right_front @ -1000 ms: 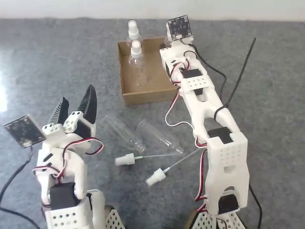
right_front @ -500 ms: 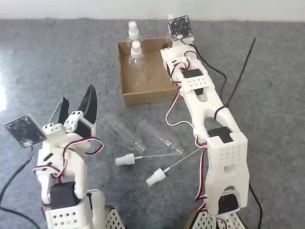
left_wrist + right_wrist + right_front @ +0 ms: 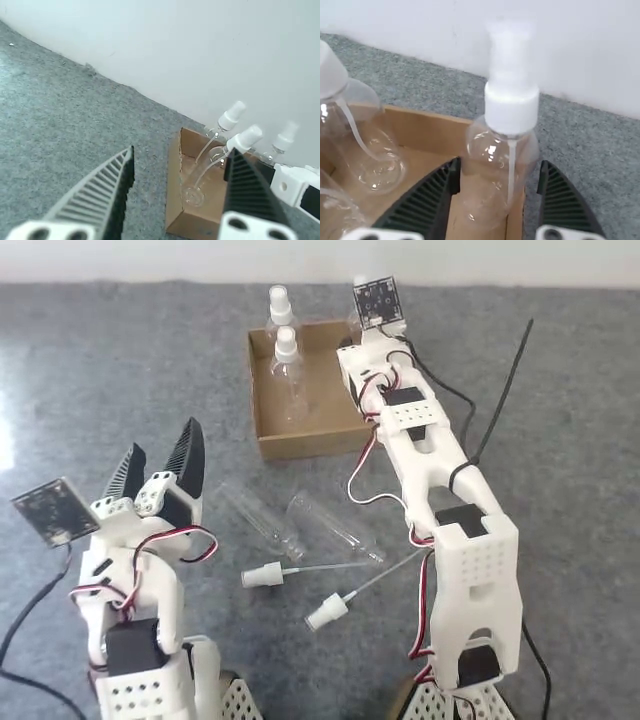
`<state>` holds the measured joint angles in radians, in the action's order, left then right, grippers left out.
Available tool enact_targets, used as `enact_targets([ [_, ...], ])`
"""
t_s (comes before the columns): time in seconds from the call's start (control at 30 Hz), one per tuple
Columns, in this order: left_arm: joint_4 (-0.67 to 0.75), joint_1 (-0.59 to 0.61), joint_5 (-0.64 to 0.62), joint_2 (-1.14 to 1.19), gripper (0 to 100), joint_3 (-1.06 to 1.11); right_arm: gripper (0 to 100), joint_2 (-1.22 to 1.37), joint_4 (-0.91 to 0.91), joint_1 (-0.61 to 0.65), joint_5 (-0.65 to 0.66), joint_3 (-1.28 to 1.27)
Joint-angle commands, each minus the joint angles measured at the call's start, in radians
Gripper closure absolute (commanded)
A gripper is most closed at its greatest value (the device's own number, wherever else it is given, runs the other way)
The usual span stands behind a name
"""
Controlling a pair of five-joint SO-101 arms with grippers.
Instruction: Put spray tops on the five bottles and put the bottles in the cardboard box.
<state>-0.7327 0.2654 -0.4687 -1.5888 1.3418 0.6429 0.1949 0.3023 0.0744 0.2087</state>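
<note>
Grey table (image 3: 560,390), third capped bottle (image 3: 502,145) standing in the cardboard box (image 3: 300,445) at its 1 o'clock corner
Right gripper (image 3: 498,164) has drifted slightly since a second ago, jaws narrowly apart flanking the bottle, seemingly released; left gripper (image 3: 163,438), unmoved at 8 o'clock, gapes wide, empty; two bare bottles (image 3: 258,515) and spray tops (image 3: 262,576) remain near 6 o'clock

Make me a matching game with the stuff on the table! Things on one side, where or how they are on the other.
1. capped bottle
2. bare bottles
3. spray tops
4. left gripper

A. lying on the table, no top
B. open, holding nothing
C. upright in the cardboard box
D. white, loose on the table

Pairs: 1-C, 2-A, 3-D, 4-B
</note>
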Motion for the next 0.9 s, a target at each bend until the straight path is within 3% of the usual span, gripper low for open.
enact_targets([
  [0.0, 0.028, -0.003, 0.006, -0.018, 73, -0.053, 79.0, -0.081, 0.008, -0.015, 0.012, 0.008],
  [0.87, 0.028, -0.003, 0.006, -0.018, 73, -0.053, 78.9, -0.160, 0.248, -0.019, 0.012, 0.012],
])
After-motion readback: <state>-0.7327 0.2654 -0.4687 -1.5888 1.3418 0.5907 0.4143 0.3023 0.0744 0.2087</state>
